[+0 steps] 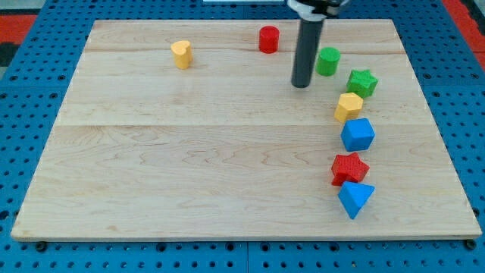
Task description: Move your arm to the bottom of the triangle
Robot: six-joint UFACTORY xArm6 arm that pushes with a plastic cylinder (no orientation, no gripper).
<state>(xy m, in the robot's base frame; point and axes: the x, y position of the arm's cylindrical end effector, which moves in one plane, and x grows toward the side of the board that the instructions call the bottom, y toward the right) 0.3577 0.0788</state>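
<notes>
A blue triangle block (355, 199) lies near the view's bottom right of the wooden board (189, 152), touching a red star block (348, 167) just above it. My tip (301, 85) is the lower end of the dark rod, near the view's top, far above the triangle and a little to its left. The tip stands just left of a green cylinder (327, 61).
A blue cube (358, 134), a yellow hexagon block (348, 107) and a green star block (362, 82) form a column above the red star. A red cylinder (268, 39) and a yellow heart block (181, 54) sit near the view's top.
</notes>
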